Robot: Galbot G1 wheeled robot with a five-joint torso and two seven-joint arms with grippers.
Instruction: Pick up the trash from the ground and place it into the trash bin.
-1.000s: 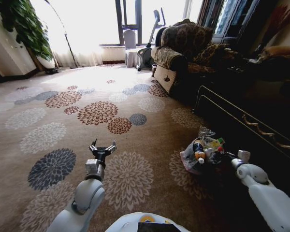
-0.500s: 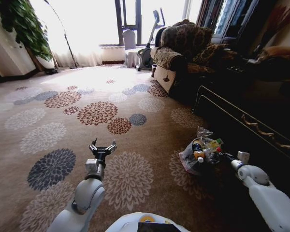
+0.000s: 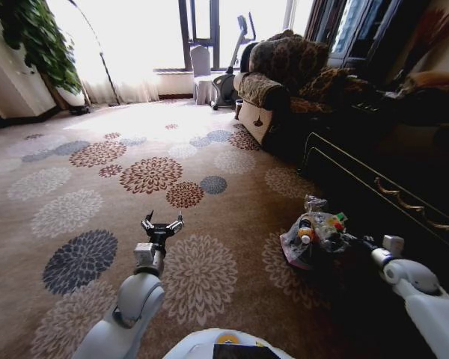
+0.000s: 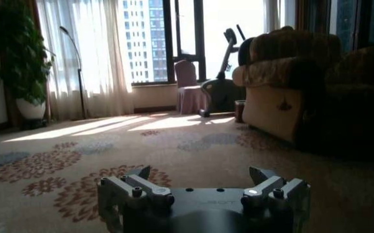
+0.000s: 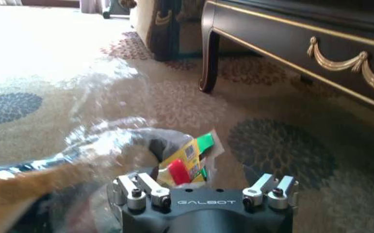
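In the head view, the left gripper (image 3: 162,223) hangs low over the flowered carpet (image 3: 97,187), its fingers spread and holding nothing. Well off to its right, a crumpled clear plastic bag lies on the carpet, packed with trash (image 3: 318,226): bottle caps, a green and yellow wrapper, a clear bottle. The right gripper (image 3: 357,240) reaches in just beside the bag's far-right edge, next to the dark cabinet (image 3: 389,194).

In the left wrist view, the left gripper (image 4: 203,175) shows both fingertips wide apart, bare carpet ahead, and an armchair (image 4: 290,92) farther off.

In the right wrist view, the right gripper (image 5: 204,180) is parted and empty, directly over the crinkled plastic bag. A green-yellow wrapper (image 5: 190,153) with a red piece pokes up between its fingers.
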